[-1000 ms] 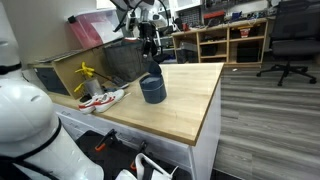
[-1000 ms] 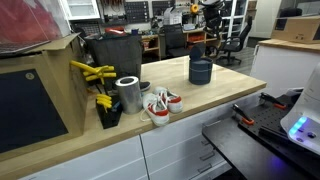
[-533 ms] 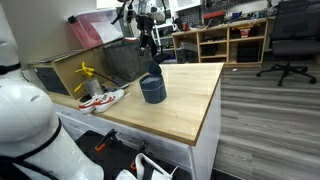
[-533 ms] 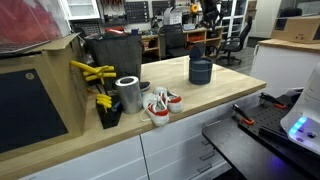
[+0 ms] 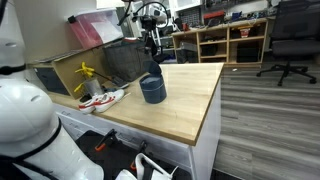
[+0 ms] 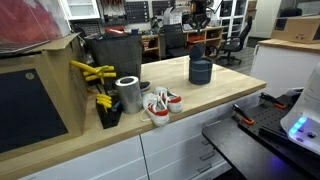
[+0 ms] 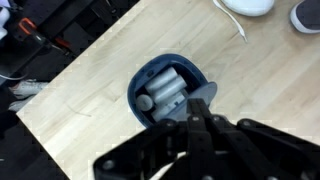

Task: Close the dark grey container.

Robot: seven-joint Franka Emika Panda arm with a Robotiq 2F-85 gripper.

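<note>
The dark grey container (image 5: 152,91) stands on the wooden table (image 5: 190,105) in both exterior views, short and round (image 6: 200,71). From the wrist view it is open (image 7: 160,88), with pale cylinders inside, and its matching lid (image 7: 199,96) leans tilted on the rim. My gripper (image 5: 151,46) hangs above the tub, apart from it. In the wrist view its black fingers come together over the lid's edge, gripper (image 7: 197,116) shut with nothing between them.
White and red shoes (image 6: 160,104), a metal can (image 6: 128,93) and yellow tools (image 6: 93,72) sit near the table's end. A large dark bin (image 6: 115,50) stands behind them. The table edge (image 5: 212,125) drops to the floor; an office chair (image 5: 286,40) stands beyond.
The arm has shifted slightly above the container. The gripper has stayed shut and the container has not moved.
</note>
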